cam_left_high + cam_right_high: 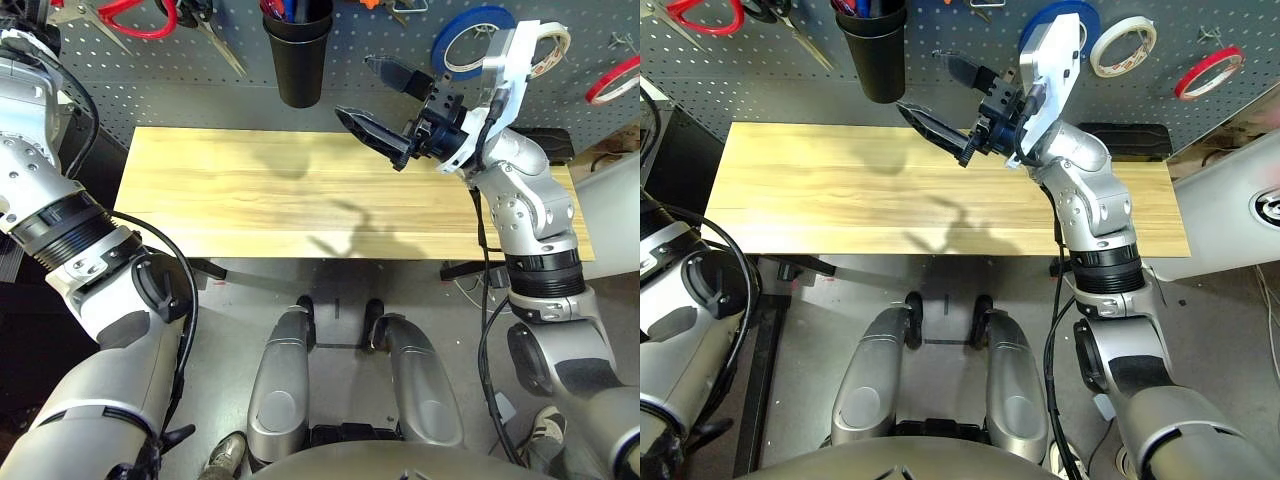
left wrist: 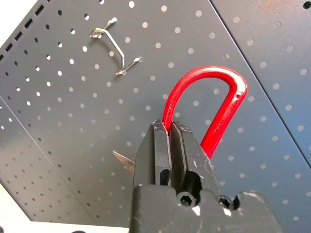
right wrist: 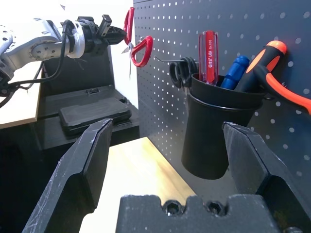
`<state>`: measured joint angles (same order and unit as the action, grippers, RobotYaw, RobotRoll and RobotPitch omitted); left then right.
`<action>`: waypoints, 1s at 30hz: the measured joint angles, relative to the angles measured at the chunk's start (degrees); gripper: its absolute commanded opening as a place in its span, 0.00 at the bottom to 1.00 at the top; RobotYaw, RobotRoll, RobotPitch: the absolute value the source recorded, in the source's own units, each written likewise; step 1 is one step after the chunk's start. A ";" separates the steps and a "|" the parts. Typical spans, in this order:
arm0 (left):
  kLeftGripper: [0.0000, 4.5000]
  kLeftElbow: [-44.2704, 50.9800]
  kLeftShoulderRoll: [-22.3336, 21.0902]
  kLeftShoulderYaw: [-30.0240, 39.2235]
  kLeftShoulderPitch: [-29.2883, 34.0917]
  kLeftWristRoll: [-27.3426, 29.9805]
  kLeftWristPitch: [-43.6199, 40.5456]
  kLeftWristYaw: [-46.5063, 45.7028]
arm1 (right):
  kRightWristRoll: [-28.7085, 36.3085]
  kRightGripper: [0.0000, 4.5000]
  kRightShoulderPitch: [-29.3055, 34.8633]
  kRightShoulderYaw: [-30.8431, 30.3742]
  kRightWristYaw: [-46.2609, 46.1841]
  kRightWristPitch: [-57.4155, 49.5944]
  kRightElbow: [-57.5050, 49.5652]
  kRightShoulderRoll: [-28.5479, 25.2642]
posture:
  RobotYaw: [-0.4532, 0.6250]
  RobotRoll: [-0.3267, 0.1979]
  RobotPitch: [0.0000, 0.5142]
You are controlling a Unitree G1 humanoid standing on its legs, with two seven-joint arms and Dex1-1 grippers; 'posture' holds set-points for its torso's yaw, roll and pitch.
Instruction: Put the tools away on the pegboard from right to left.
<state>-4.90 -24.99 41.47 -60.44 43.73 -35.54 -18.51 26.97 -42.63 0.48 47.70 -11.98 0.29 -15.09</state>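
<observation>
My left gripper (image 2: 170, 128) is shut on one red loop of the red-handled scissors (image 2: 228, 97), held up against the pegboard (image 2: 73, 121) just below a bare metal hook (image 2: 112, 47). The right wrist view shows the left gripper (image 3: 109, 34) with the scissors (image 3: 138, 46) at the board's left end. My right gripper (image 1: 354, 87) hovers open and empty over the table's back edge, right of the black cup (image 1: 298, 60). In the cup stands the red-handled screwdriver (image 3: 209, 48), and the orange-handled pliers (image 3: 277, 73) hang on the pegboard right of it. The red tape ring (image 1: 612, 80) hangs at the far right.
A bare wooden table (image 1: 250, 190) stands in front of the pegboard. Black-handled scissors (image 3: 181, 73) hang on a hook beside the cup. A blue tape roll (image 1: 470, 40) and a white tape roll (image 1: 1123, 45) hang behind my right wrist.
</observation>
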 measured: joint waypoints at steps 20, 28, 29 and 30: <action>0.01 0.00 1.26 -2.15 0.40 2.92 -0.01 0.00 | 0.73 1.00 -9.03 0.47 0.24 -5.40 -1.07 -3.75 | 0.45 0.62 0.59; 0.01 0.00 1.26 -2.18 0.52 3.42 -0.01 -0.01 | 2.47 1.00 -10.99 0.83 0.60 -8.64 -0.98 -4.49 | 0.45 0.62 0.59; 0.01 0.00 1.25 -2.18 0.52 3.44 -0.01 -0.01 | 2.63 1.00 -10.99 1.05 0.53 -8.90 -0.97 -4.49 | 0.45 0.62 0.59; 0.01 -0.01 1.26 -2.18 0.52 3.45 0.00 -0.01 | 2.67 1.00 -10.99 1.18 0.45 -9.22 -0.96 -4.48 | 0.45 0.62 0.59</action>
<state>-4.90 -23.74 39.29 -59.92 47.18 -35.55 -18.52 29.64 -53.62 1.67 48.16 -21.20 -0.67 -19.57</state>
